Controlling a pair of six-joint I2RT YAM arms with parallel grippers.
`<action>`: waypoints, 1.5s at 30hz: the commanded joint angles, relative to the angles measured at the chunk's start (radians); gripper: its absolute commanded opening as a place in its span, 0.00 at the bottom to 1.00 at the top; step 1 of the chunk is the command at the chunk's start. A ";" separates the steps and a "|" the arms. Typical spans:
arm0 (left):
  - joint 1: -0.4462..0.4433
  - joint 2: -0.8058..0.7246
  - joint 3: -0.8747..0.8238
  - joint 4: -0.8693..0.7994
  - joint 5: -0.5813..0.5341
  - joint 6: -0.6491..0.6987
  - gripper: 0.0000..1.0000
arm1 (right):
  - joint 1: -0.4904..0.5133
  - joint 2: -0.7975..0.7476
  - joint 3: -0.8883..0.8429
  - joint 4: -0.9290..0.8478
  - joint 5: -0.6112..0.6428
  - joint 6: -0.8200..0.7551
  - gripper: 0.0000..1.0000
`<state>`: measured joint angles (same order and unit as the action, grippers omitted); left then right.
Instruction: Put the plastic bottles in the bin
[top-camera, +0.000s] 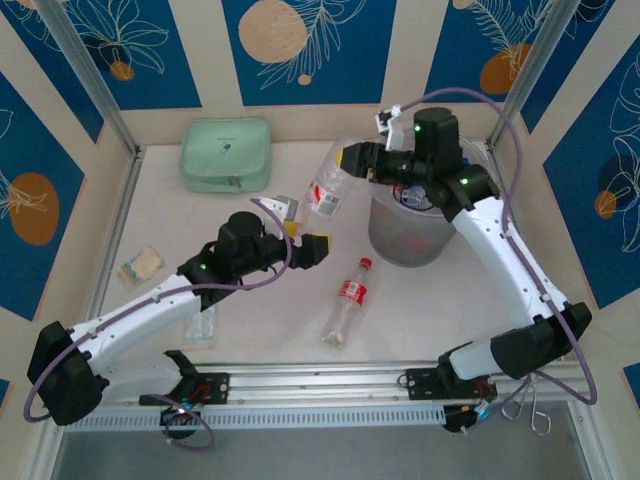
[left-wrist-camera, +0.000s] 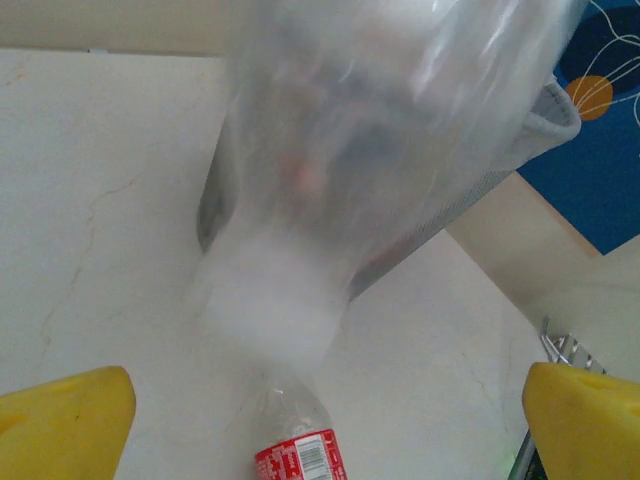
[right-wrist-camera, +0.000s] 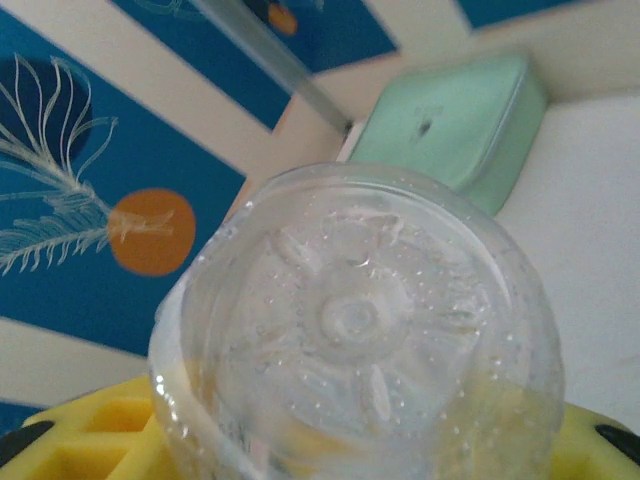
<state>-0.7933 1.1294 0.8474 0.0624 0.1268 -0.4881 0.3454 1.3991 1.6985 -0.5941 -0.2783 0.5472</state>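
Counter (top-camera: 270, 320) carries one red-labelled bottle (top-camera: 349, 300) lying in front of the bin (top-camera: 400, 240), near the left hand (top-camera: 308, 238), whose yellow fingers (left-wrist-camera: 60, 420) stand spread wide with nothing between them. The right hand (top-camera: 347, 163) pinches a clear bottle (top-camera: 325, 188) just left of the bin's rim; in the right wrist view, the bottle's round base faces the camera. A mint green pouch (top-camera: 226, 155) lies at the far left, well apart.

Pale marbled tabletop (top-camera: 280, 305), mint green zip pouch (top-camera: 226, 155), translucent grey round plastic bin (top-camera: 400, 240), red-labelled clear plastic bottle (top-camera: 349, 300) lying flat, small flat clear packets (top-camera: 140, 265)
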 joint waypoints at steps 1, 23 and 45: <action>0.002 -0.039 -0.011 -0.029 -0.008 0.015 1.00 | -0.087 -0.025 0.113 -0.110 0.045 -0.098 0.39; 0.008 0.202 0.062 -0.018 0.109 -0.044 1.00 | -0.293 0.108 0.362 -0.465 0.225 -0.321 0.27; 0.007 0.406 0.060 0.148 0.212 -0.113 1.00 | -0.270 0.427 0.270 -0.502 0.210 -0.318 0.27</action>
<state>-0.7914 1.5322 0.8780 0.1680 0.3107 -0.5941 0.0669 1.7905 1.9995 -1.0256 -0.1043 0.2310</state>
